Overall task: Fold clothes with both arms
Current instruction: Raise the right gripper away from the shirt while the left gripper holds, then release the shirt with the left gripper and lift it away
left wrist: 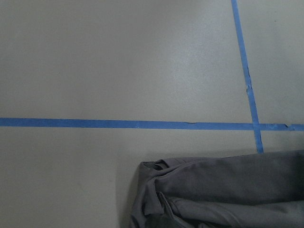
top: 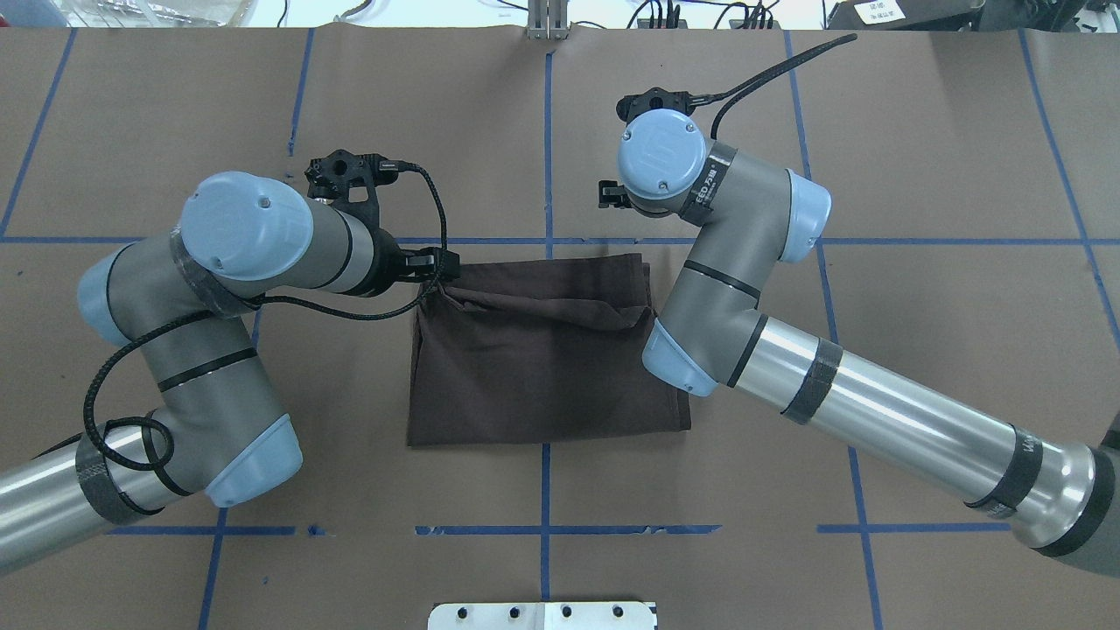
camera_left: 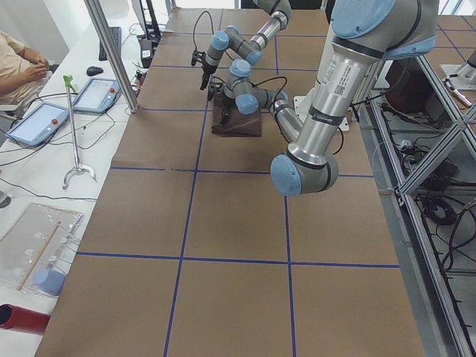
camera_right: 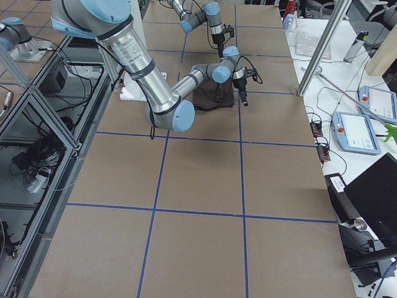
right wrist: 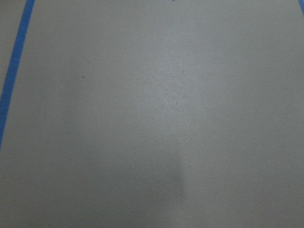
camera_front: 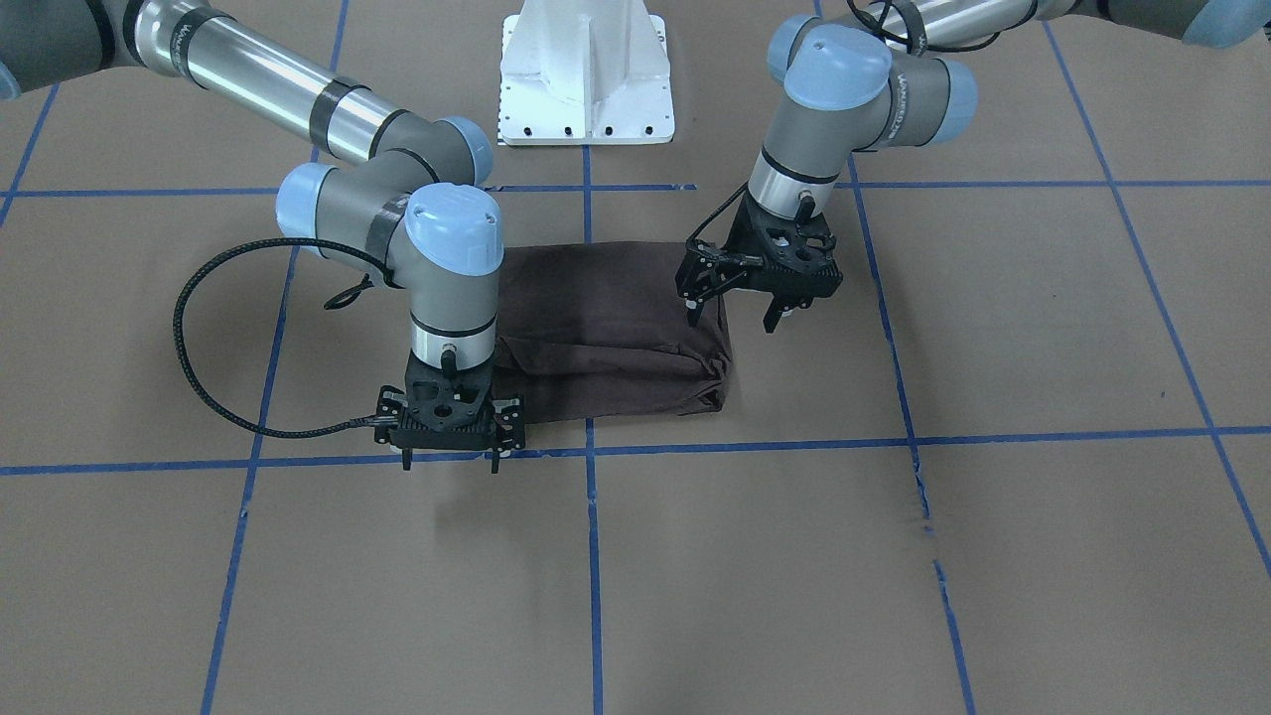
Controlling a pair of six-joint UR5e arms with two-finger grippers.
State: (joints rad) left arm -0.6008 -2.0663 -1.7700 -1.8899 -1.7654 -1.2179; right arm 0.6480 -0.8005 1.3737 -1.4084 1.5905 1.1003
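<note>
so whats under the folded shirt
Only the brown-paper table shows around the T-shirt; a blue tape line runs in under it and out the far side. Anything tucked beneath or between its layers is covered.

Brown paper is covering the counter [camera_front: 1043, 556], and blue tape lines [camera_front: 593, 556] are dividing it into squares. Beside one end a white side table [camera_left: 30, 178] is carrying two touch panels [camera_left: 33, 123], a mouse [camera_left: 94, 71] and loose cables [camera_left: 97, 137]. An aluminium post [camera_left: 111, 56] is standing at the counter's edge. Even, soft light is falling on it all.
</note>
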